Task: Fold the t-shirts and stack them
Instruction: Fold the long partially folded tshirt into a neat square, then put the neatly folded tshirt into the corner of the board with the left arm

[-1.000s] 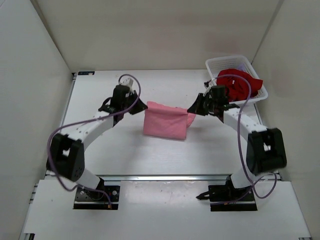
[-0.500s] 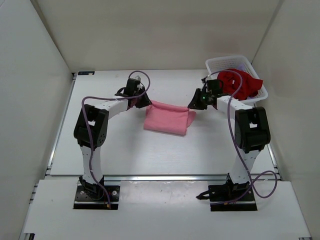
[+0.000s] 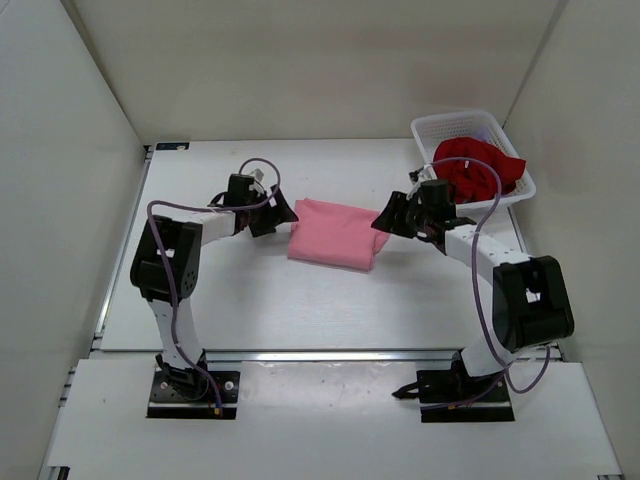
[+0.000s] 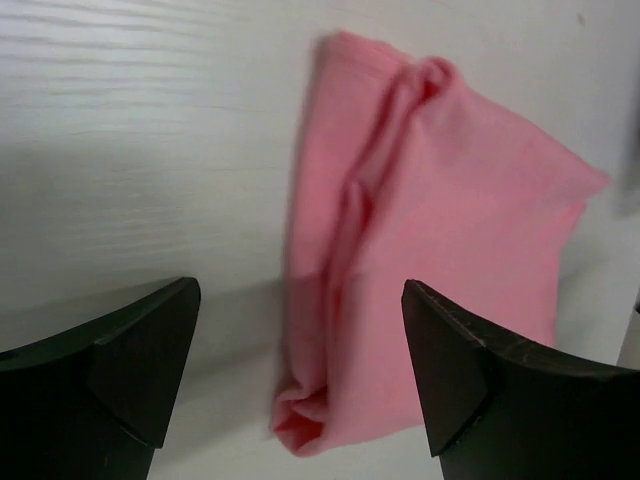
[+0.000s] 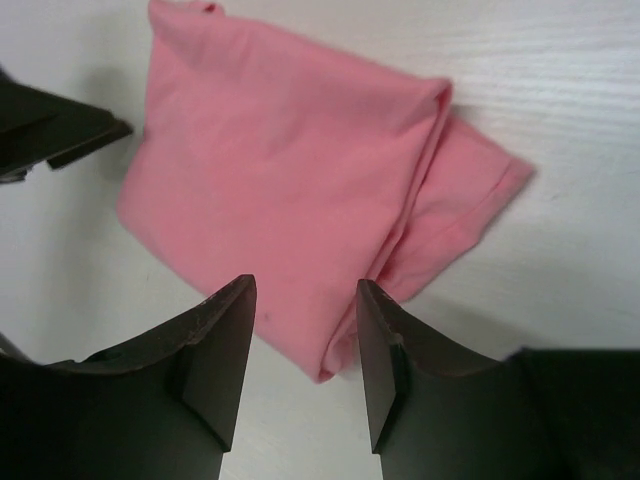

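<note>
A pink t-shirt (image 3: 335, 233) lies folded in a flat rectangle at the middle of the table. My left gripper (image 3: 275, 215) is at its left edge, open. In the left wrist view the gripper (image 4: 300, 300) stands wide apart above the rolled near edge of the pink shirt (image 4: 440, 230), holding nothing. My right gripper (image 3: 385, 218) is at the shirt's right edge, open. In the right wrist view it (image 5: 305, 290) straddles the folded corner of the pink shirt (image 5: 290, 170) without pinching it. A dark red t-shirt (image 3: 480, 170) is heaped in the basket.
The white mesh basket (image 3: 455, 122) stands at the back right corner, close behind my right arm. White walls close in the table on the left, back and right. One finger of the left gripper (image 5: 50, 130) shows in the right wrist view.
Both grippers have gone from shut to open and let go of the pink shirt, which now lies flat and folded. Both grippers are still at its side edges.
</note>
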`<state>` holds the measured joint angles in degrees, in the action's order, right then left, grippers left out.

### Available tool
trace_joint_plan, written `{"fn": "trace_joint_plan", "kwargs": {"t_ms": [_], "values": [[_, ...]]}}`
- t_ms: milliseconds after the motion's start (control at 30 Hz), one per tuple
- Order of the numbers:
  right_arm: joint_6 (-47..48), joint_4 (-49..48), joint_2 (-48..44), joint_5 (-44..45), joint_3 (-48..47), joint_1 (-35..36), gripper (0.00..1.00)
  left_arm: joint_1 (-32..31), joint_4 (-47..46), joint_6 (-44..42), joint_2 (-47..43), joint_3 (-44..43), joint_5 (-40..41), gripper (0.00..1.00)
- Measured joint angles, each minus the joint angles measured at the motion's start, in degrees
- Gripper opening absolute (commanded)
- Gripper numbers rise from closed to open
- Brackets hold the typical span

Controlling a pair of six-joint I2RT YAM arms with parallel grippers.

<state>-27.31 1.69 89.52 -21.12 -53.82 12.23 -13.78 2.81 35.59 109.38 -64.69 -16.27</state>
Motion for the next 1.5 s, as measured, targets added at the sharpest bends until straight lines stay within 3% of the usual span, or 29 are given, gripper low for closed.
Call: {"fn": "trace_joint_plan", "kwargs": {"t_ms": [67,167,233,300,467,600,767,800,900,933,1067,1333,1400,1500], "values": [[-0.6,-1.7,-1.3,-0.8,2.7,1.0,0.44,-1.5,-0.7,-1.2,1.7,-1.1,-3.1,0.87],[-1.4,-3.4,-2.7,-1.9,6.6,2.4,0.43,-4.1,-0.3,-3.0,5.1,-4.8,-5.2,0.51],[-1.8,-4.2,-4.1,-2.3,9.1,3.3,0.43,-5.6,-0.1,-4.1,8.0,-6.8,-6.2,0.17],[-2.1,-4.9,-5.8,-2.6,11.1,3.7,0.44,-6.4,-0.3,-4.0,10.6,-9.0,-7.6,0.01],[-2.5,-6.1,-11.3,-3.5,16.0,4.6,0.44,-6.8,0.0,-2.1,14.0,-14.2,-9.2,0.00],[-2.5,-6.5,-13.8,-4.0,18.5,4.8,0.44,-5.8,4.2,-1.4,17.3,-24.0,-7.9,0.00],[-2.7,-6.5,-15.0,-4.6,21.2,5.0,0.43,3.4,7.2,-1.4,15.8,-31.3,-4.9,0.00],[-2.7,-6.5,-15.1,-4.8,21.4,5.0,0.44,6.9,7.0,-1.0,14.9,-30.8,-3.9,0.02],[-2.7,-6.7,-15.1,-5.5,21.4,5.3,0.43,18.4,4.0,0.8,10.7,-24.7,-0.8,0.47],[-2.7,-7.0,-14.8,-5.9,21.4,5.7,0.43,22.3,2.0,1.8,9.1,-21.3,0.5,0.98],[-2.7,-7.3,-13.4,-6.9,21.3,8.5,0.43,32.0,-2.3,5.9,4.4,-9.7,3.7,0.99],[-2.8,-7.8,-13.0,-8.3,21.5,11.3,0.40,27.8,-4.9,8.5,2.2,-2.2,3.8,0.99],[-3.1,-8.2,-13.0,-8.4,21.5,10.9,0.33,26.1,-5.9,8.9,-0.6,1.3,3.9,0.98],[-3.2,-8.0,-13.0,-7.9,20.7,10.3,0.05,22.3,-6.3,8.8,-5.2,4.9,5.0,0.99]]}}
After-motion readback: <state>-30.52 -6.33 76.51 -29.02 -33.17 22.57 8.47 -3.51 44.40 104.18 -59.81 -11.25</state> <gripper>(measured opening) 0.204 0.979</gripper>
